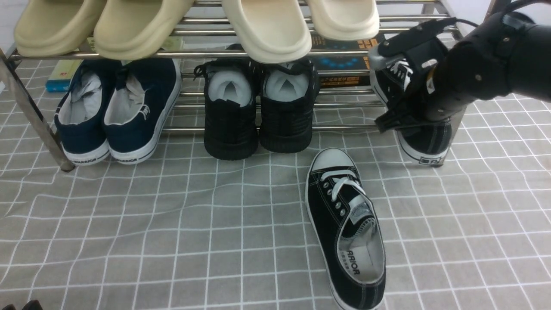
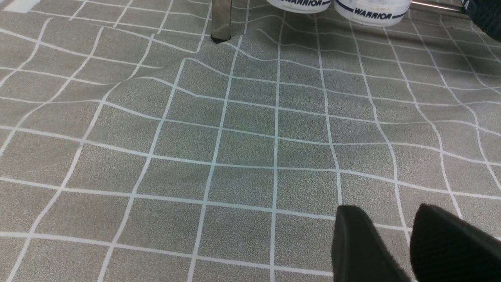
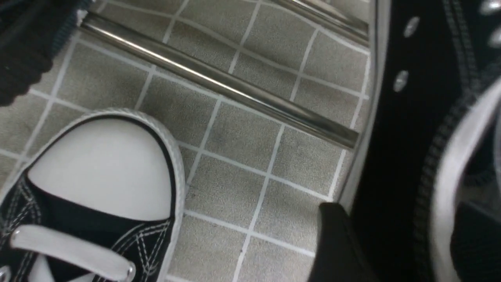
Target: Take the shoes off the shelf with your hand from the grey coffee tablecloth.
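Front view: nearest, one black canvas low-top sneaker (image 1: 344, 232) lies on the grey gridded tablecloth (image 1: 241, 224), toe towards the steel shoe rack (image 1: 344, 128). Beyond, the nearer right gripper (image 1: 383, 92) reaches over its mate (image 1: 424, 137), directly beneath, tilted on the rack, long axis running front to back; whether it pinches is unclear. Two canvas sneakers, two navy slip-ons (image 1: 137, 129), two all-black sneakers (image 1: 286, 125), four cream clogs (image 1: 269, 30).

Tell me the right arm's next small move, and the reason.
Probably close the right gripper gently on the laced black sneaker: it is at that shoe, one finger alongside the sole edge, and the shoe is still on the steel rack, while a matching sneaker already lies on the grid cloth.
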Motion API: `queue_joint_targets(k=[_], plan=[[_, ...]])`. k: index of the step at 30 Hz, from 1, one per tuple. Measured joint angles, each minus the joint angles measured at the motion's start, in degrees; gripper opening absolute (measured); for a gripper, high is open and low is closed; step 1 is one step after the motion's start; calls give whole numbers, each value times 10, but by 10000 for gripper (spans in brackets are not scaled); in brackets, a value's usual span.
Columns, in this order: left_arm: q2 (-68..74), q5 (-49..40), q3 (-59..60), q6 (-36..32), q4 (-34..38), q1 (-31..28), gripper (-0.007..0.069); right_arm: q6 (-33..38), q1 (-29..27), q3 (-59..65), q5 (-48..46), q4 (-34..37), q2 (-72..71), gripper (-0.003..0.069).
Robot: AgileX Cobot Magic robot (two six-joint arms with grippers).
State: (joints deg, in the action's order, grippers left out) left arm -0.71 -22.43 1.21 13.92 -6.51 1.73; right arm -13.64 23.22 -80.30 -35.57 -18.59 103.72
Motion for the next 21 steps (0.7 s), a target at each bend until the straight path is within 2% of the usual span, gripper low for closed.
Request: queue_joint_targets(k=[1, 4, 5, 6, 8, 16, 21], plan=[[0, 0, 0, 0, 0, 0, 239, 0, 0, 0, 1, 0, 1, 358], [0, 0, 0, 0, 0, 0, 239, 0, 0, 0, 1, 0, 8, 186], [0, 0, 0, 0, 0, 0, 239, 0, 0, 0, 1, 0, 8, 186], [0, 0, 0, 0, 0, 0, 239, 0, 0, 0, -3, -2, 8, 87], [0, 0, 0, 0, 0, 0, 239, 1, 3, 0, -23, 11, 1, 13], [0, 0, 0, 0, 0, 0, 239, 13, 71, 2, -235, 100, -141, 2], [0, 0, 0, 0, 0, 0, 239, 9, 97, 59, -265, 124, -206, 2]])
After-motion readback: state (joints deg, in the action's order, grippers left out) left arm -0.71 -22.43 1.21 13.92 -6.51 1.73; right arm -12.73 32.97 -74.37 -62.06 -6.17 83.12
